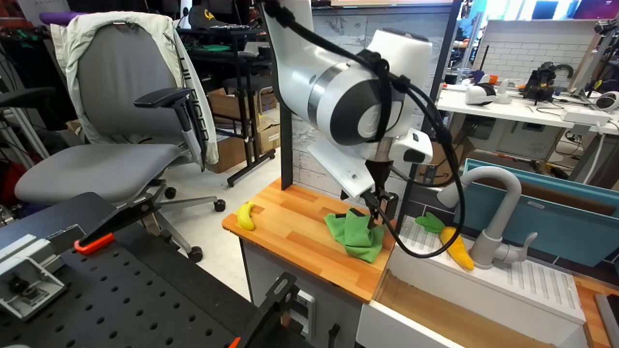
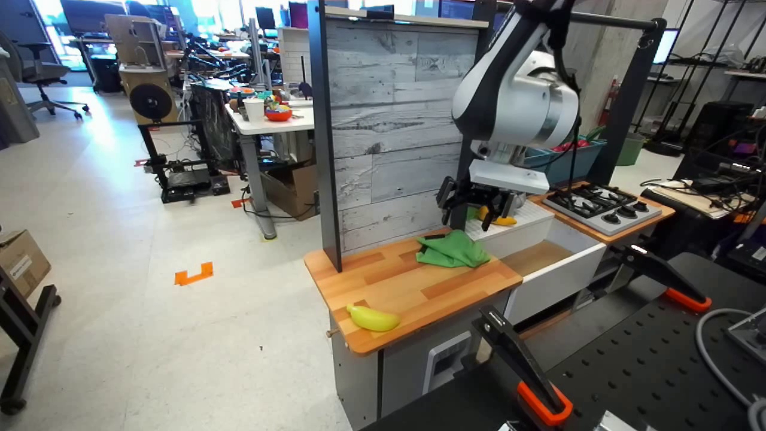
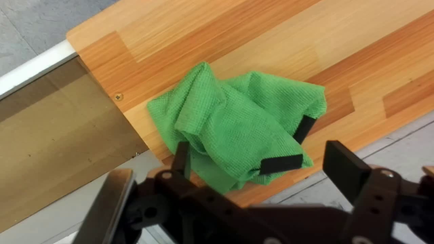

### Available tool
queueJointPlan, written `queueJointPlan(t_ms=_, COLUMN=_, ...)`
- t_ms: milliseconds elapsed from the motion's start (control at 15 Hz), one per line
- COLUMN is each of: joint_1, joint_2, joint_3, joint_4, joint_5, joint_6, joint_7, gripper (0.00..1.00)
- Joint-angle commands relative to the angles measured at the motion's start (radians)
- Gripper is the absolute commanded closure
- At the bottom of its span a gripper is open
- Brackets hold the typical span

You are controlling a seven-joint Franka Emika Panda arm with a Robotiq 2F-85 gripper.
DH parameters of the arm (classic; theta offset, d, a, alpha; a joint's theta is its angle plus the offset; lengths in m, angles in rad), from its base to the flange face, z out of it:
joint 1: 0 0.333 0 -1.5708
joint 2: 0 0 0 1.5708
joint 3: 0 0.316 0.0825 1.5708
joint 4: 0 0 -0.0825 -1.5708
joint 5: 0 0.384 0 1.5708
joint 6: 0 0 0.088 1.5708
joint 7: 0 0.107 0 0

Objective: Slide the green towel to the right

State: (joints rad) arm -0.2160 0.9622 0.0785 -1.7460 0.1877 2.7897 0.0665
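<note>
A: Over to the wooden counter [image 1: 295,227], and there's the green towel [image 3: 237,125], bunched and creased, lying at the end close to the sink [image 2: 556,290]!

B: The white arm [image 2: 526,114] bends over it. How's the gripper [image 2: 467,220] looking?

A: Pointing down, its fingers [image 3: 342,166] spread wide apart! In an exterior view a gap shows between the fingertips [image 2: 488,220] and the towel, so they hang clear above it.

B: Wrist view, then: one finger overlaps the towel's edge, the other stands off to one side.

A: And look at those black strips [image 3: 281,164], two of them, on the towel's rumpled edge!

B: Down at the opposite end of the counter, a yellow banana [image 2: 374,319], lying near the corner, well apart from the towel.

A: You get that banana in both exterior views! Across at the sink, a grey faucet [image 1: 493,224] stands tall, and a yellow vegetable [image 1: 458,250] with green leaves [image 1: 429,222] lies just beside its base.

B: Behind them, a blue tub [image 1: 546,227]. Past the sink, a stove [image 2: 589,197] with dark knobs [image 2: 626,211].

A: At the back of the counter, a grey plank panel [image 2: 395,131], bolt upright!

B: And well away from it all, a grey chair [image 1: 128,82], a pale jacket [image 1: 152,31] draped over its back.

A: Nearest us, a black table [image 2: 598,353] full of holes, black-and-orange clamps [image 2: 523,362] along its edge.
</note>
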Motion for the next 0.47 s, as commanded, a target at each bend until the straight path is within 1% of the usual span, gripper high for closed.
queueJointPlan(t_ms=0, joint_1=-0.075, joint_2=-0.205, joint_3=0.072, joint_4=-0.238, joint_5=0.056, joint_6=0.046, joint_7=-0.081, gripper=0.0)
queueJointPlan(t_ms=67, joint_1=-0.084, joint_2=-0.237, joint_3=0.081, joint_4=-0.267, joint_5=0.061, joint_6=0.034, joint_7=-0.097, gripper=0.0)
queueJointPlan(t_ms=133, joint_1=-0.031, joint_2=-0.13, joint_3=0.031, joint_4=-0.135, joint_5=0.04, joint_6=0.009, joint_7=-0.052, gripper=0.0)
queueJointPlan(t_ms=267, joint_1=-0.048, joint_2=-0.196, joint_3=0.045, joint_4=-0.204, joint_5=0.053, joint_6=0.009, joint_7=-0.074, gripper=0.0)
queueJointPlan(t_ms=400, joint_1=-0.052, joint_2=-0.218, joint_3=0.048, joint_4=-0.231, joint_5=0.055, joint_6=0.009, joint_7=-0.078, gripper=0.0)
